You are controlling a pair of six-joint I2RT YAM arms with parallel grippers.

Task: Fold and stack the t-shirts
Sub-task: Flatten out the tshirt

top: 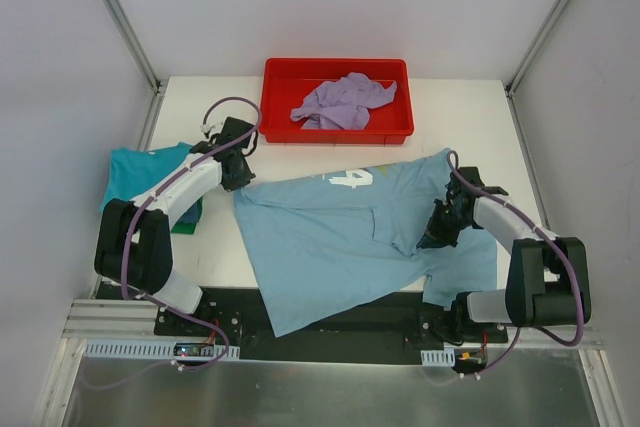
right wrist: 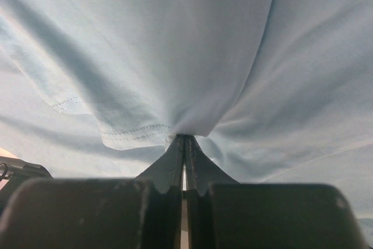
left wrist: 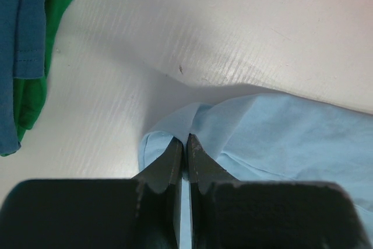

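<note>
A light blue t-shirt (top: 340, 242) with white lettering lies spread across the table's middle, its lower part hanging over the near edge. My left gripper (top: 238, 179) is shut on its upper left corner (left wrist: 175, 129). My right gripper (top: 436, 237) is shut on a hemmed fold of the same shirt (right wrist: 175, 56) near its right side and lifts it. A teal t-shirt (top: 140, 172) lies folded on a dark green one (top: 190, 217) at the left; the green one and a dark blue one show in the left wrist view (left wrist: 23, 39). A lavender t-shirt (top: 345, 102) lies crumpled in the tray.
The red plastic tray (top: 335, 134) stands at the back middle of the white table (top: 470, 117). Frame posts rise at the back corners. A black strip runs along the near edge by the arm bases.
</note>
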